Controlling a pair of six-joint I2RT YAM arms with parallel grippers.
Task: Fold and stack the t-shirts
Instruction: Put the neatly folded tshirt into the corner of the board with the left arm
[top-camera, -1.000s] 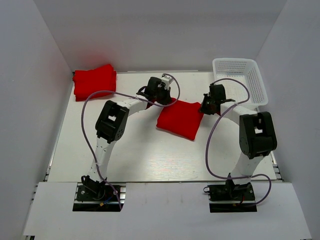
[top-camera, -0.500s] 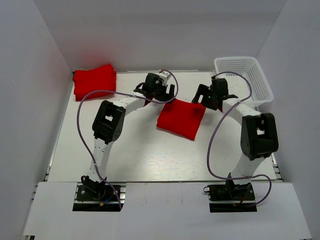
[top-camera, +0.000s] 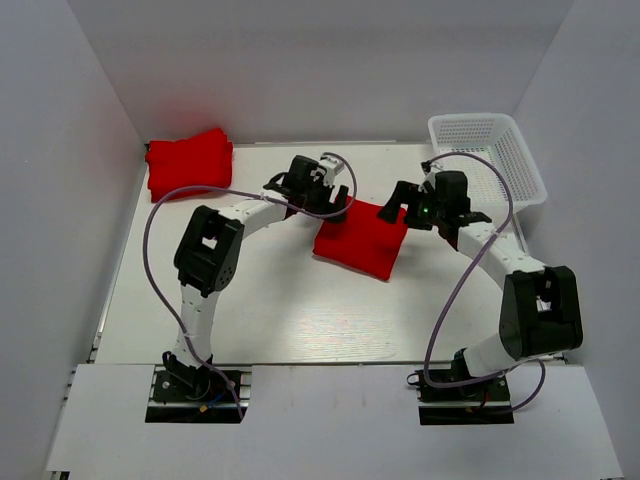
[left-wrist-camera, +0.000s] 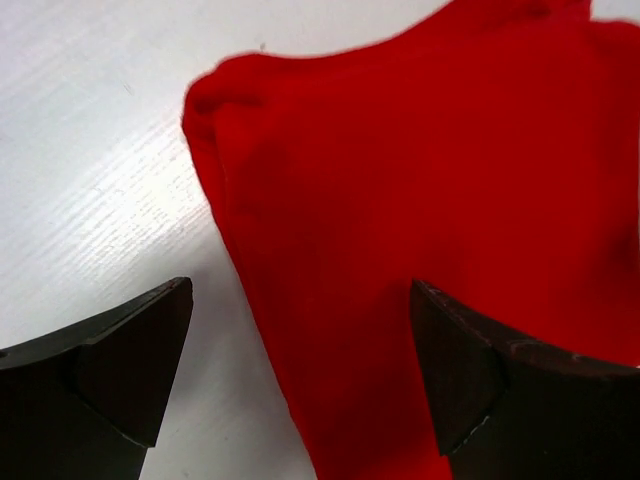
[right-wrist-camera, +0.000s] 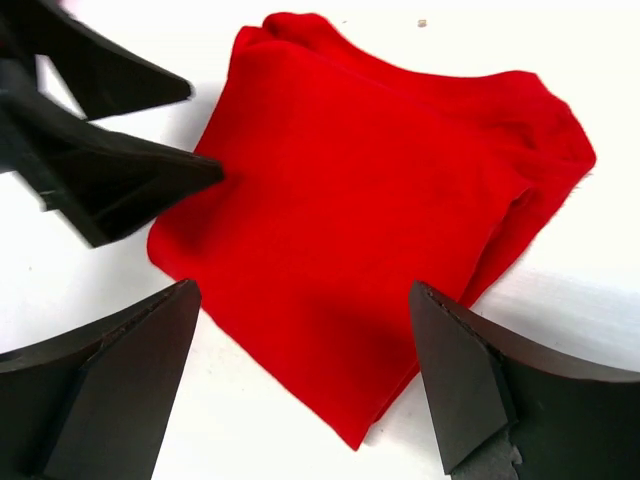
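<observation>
One folded t-shirt (top-camera: 360, 240) lies near the middle of the worktop (top-camera: 270, 310), somewhat toward the far edge. A stack of t-shirts (top-camera: 188, 162) sits in the far left corner and the basket (top-camera: 470, 121) stands in the far right corner. The left gripper (top-camera: 337, 204) is over the middle shirt's far left corner, one side of its jaws above cloth and the other above bare worktop, and the right gripper (top-camera: 402, 205) is at its far right corner.
</observation>
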